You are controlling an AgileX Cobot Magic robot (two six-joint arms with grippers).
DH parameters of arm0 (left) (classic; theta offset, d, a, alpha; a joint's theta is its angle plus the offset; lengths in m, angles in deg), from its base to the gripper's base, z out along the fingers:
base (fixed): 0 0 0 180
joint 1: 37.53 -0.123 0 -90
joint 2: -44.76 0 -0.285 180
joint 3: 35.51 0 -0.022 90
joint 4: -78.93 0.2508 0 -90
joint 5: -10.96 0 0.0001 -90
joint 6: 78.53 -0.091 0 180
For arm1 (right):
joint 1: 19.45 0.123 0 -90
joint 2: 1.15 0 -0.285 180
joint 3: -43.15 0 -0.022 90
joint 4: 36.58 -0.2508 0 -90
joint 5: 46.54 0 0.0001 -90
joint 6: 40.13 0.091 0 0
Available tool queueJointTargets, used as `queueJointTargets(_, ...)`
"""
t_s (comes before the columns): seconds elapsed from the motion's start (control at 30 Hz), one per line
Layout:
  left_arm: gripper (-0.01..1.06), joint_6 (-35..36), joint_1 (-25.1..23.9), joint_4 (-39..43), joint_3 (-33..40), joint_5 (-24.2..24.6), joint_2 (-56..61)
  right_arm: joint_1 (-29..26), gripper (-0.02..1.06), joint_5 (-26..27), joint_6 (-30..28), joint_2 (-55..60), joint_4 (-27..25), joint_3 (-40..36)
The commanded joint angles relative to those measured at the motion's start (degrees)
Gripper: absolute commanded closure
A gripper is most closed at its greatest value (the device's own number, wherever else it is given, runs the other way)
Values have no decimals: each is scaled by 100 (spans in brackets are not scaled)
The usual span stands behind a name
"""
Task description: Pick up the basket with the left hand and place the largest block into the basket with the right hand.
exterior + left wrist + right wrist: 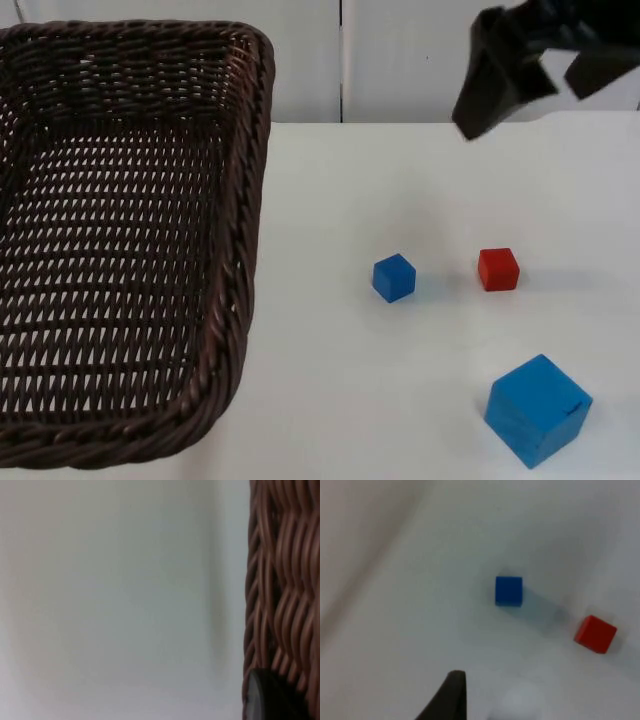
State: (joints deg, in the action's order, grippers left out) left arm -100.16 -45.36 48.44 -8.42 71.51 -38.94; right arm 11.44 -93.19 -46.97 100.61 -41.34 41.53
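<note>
The right gripper [545,85], fingers spread, hangs at the bench's [330,400] far edge; the large blue block [538,410] lies well apart toward the near edge. The wicker basket [240,200] is at the left, and of the left gripper [270,700] I cannot tell the fingers' state.

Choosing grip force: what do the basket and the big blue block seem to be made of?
The basket looks like dark brown woven wicker or rattan: its interlaced strands show. The big blue block has flat, matte, evenly coloured faces, perhaps painted wood or foam; I cannot tell which.

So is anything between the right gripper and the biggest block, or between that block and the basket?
The red cube is between the right gripper and the large blue block; nothing visible between that block and the basket. The right gripper hangs over bare table; the small blue cube and red cube sit off the line from the large blue block to the basket.
</note>
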Motion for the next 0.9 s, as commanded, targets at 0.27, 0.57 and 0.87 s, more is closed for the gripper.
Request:
queueJointTargets(0.27,105,-14,-9,-46,-45,56,58,311,0,111,252,-58,-44,-726)
queueJointTargets(0.57,105,-42,-9,-41,-45,56,58,311,0,531,333,-421,-141,-1888)
queueJointTargets(0.87,105,-56,-9,-36,-45,21,58,381,0,1231,249,-422,-134,-2551)
